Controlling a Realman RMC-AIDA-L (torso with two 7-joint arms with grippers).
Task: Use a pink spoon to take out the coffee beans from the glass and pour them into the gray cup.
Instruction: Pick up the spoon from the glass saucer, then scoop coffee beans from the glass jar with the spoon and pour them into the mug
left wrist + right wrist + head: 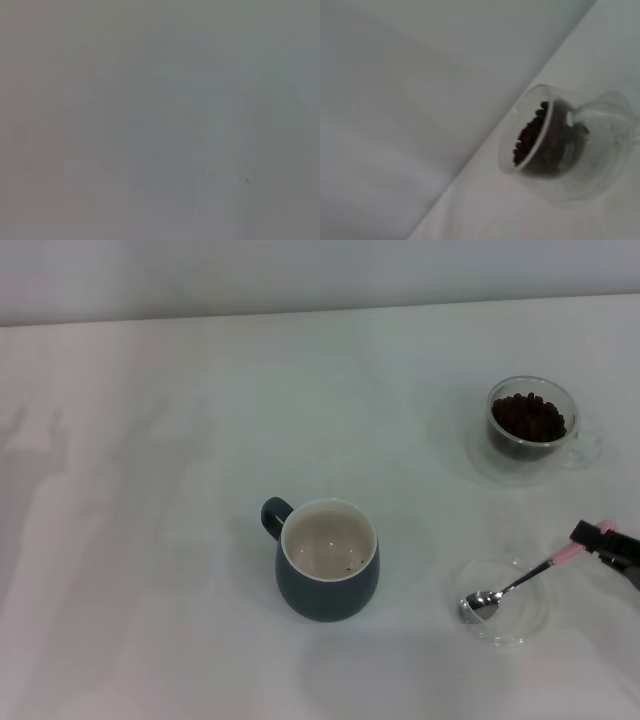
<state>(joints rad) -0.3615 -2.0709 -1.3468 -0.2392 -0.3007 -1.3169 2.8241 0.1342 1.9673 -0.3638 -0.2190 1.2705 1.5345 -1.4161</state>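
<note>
A: Head view: how much of the right gripper (607,545) actually shows?

B: Only a dark tip at the frame's right edge. It sits on the pale pink handle end of the pink spoon (515,587), and the rest of the arm is cut off. The fingers look closed on the handle, though the grip itself is hard to make out.

A: And the spoon's bowl?

B: The silver bowl rests in a shallow clear saucer (508,628), well to the right of the gray cup (326,561). The saucer's rim is faint against the white table (150,490).

A: Where are the coffee beans?

B: The coffee beans (527,417) lie heaped in the glass (533,420), beyond the saucer and far right of the gray cup. The glass stands on what seems a second clear dish, its edge barely visible.

A: Does the right wrist view add anything?

B: It shows the glass (555,145) close and tilted in frame, the coffee beans (530,134) dark inside it and its clear handle off to one side. It shows no spoon and no fingers.

A: The gray cup's inside?

B: Cream-white with a few dark specks; only the head view shows it. Its handle points left and away.

A: The left gripper?

B: Not visible in any view. The left wrist view is a flat gray blur.
</note>
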